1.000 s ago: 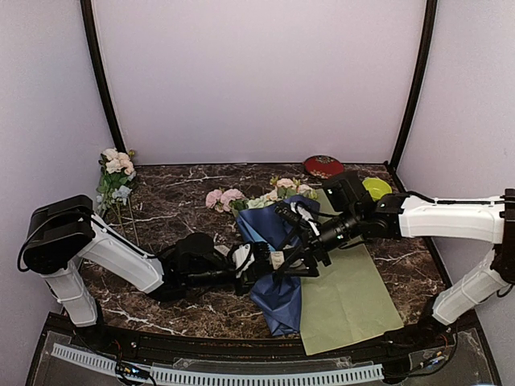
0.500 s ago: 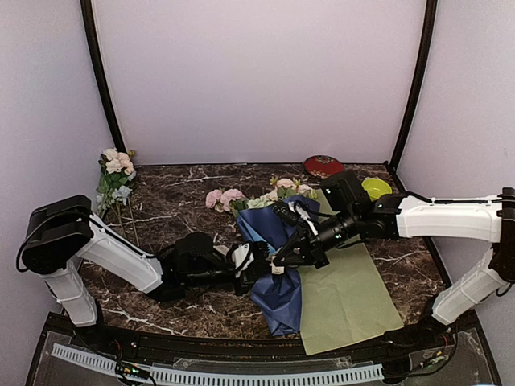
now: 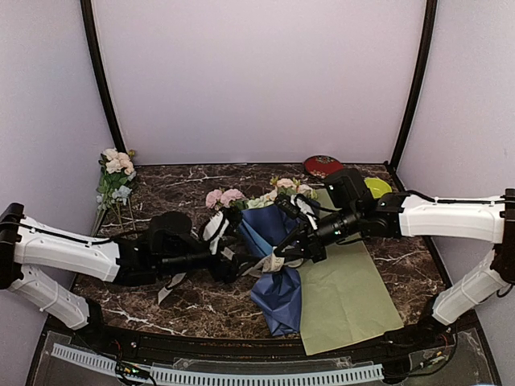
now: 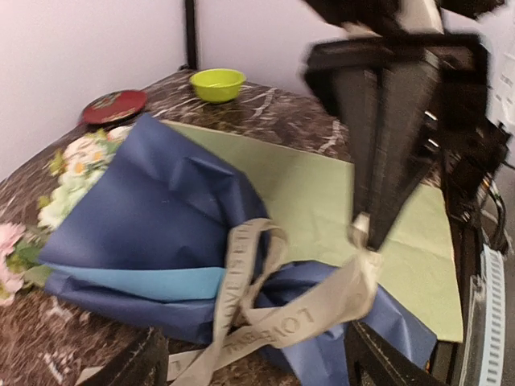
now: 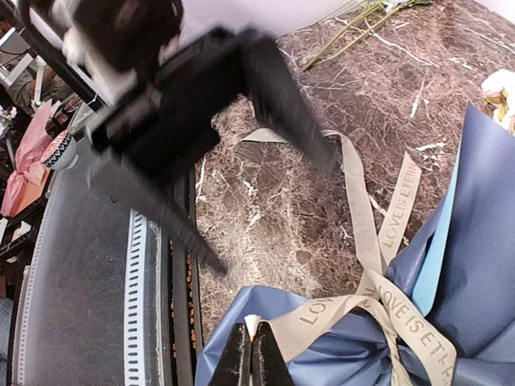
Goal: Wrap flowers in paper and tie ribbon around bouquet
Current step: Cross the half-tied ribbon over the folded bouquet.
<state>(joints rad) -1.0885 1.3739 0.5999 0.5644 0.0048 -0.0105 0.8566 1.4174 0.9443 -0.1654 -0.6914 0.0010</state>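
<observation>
While our right gripper (image 5: pixel 252 354) is clamped on the ribbon (image 5: pixel 322 312) end, we see left gripper (image 4: pixel 257 360) fingers wide apart, empty; ribbon looped over the bouquet (image 3: pixel 273 229), which lies partly over the yellow-green sheet (image 3: pixel 346 293).

The left arm (image 3: pixel 64 251) and the right arm (image 3: pixel 451 219) are clad in smooth white shells, linked by black joints and ended by black wrist housings. A thin black cable (image 3: pixel 459 200) is seen along the right arm's link. The right gripper (image 5: pixel 251 358) is formed of tapered matte-black fingers (image 5: pixel 239 362).
</observation>
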